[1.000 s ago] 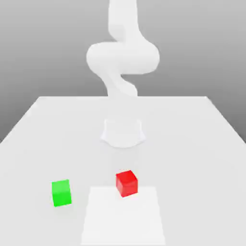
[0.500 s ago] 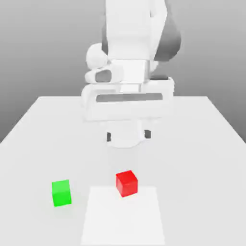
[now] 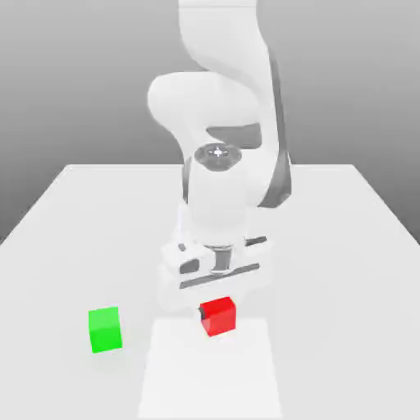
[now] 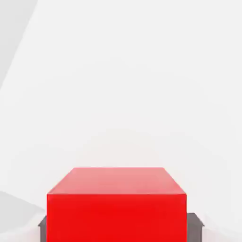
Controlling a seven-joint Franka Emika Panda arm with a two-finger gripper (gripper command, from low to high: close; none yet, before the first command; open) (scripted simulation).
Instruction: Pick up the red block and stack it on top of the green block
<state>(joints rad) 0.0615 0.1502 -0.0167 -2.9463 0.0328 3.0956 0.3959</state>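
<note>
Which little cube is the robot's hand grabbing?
The red block. The gripper is down over it with fingers on both sides, while the green block sits alone toward the exterior view's left.

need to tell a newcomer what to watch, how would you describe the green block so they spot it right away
Start at the white table and find the white robot arm's gripper, shut on the small bright red cube near the front edge. Toward the exterior view's left of that sits the small bright green cube, alone and untouched. Its colour sets it apart from the similar-sized red one.
</note>
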